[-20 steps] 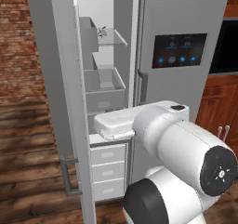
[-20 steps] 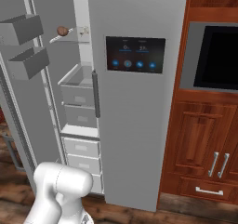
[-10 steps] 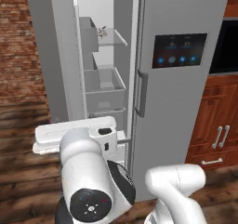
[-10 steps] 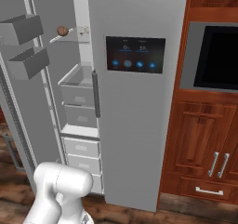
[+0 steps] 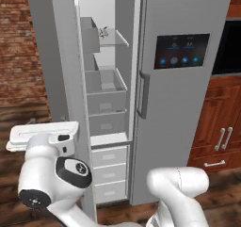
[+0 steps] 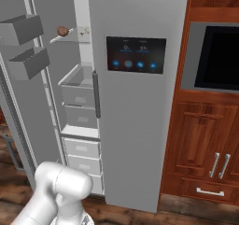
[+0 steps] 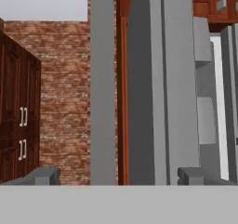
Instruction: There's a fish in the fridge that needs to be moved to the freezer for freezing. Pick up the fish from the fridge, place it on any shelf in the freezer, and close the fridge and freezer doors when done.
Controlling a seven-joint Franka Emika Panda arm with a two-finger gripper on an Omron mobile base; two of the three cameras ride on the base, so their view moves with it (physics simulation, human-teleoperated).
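Both base views look forward at the freezer (image 5: pixel 106 108) (image 6: pixel 77 93) from either side; hand view faces its door (image 7: pixel 160 88) edge closely.

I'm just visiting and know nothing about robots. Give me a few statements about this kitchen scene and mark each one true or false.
1. The wider door with the dark panel is shut. True.
2. The narrower door is shut. False: it stands open, showing the freezer bins.
3. The fish lies on the small glass shelf. True.
4. The gripper holds the fish. False: its fingers are apart and hold nothing.
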